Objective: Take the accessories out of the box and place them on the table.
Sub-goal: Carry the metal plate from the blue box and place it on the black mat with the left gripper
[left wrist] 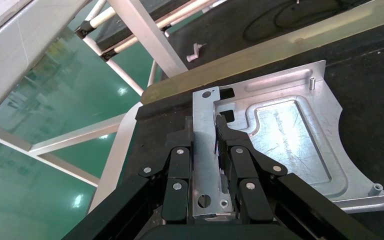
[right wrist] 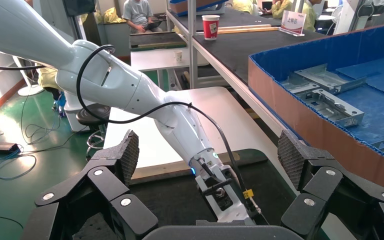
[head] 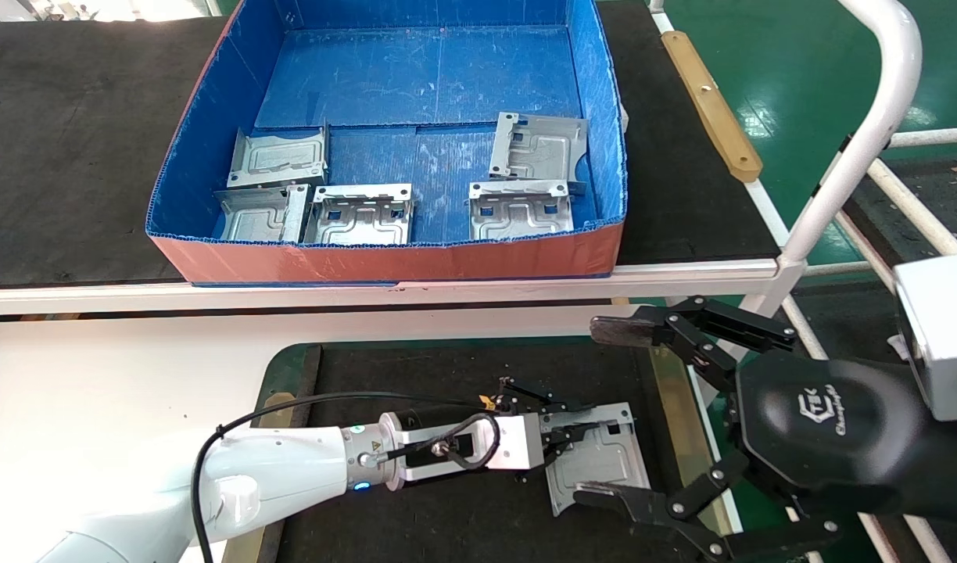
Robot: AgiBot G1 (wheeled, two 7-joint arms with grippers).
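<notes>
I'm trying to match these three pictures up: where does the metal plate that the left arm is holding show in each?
Head view: held plate lies low on the dark mat, right of centre.
Left wrist view: plate fills the middle, left gripper clamping its edge.
Right wrist view: hidden.
Shared landmark: left gripper.

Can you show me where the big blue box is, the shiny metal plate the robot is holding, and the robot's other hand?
box (head: 385, 262): head view, orange front wall.
held plate (head: 603, 457): head view, flat middle.
right gripper (head: 631, 414): head view, gap between open fingers.
</notes>
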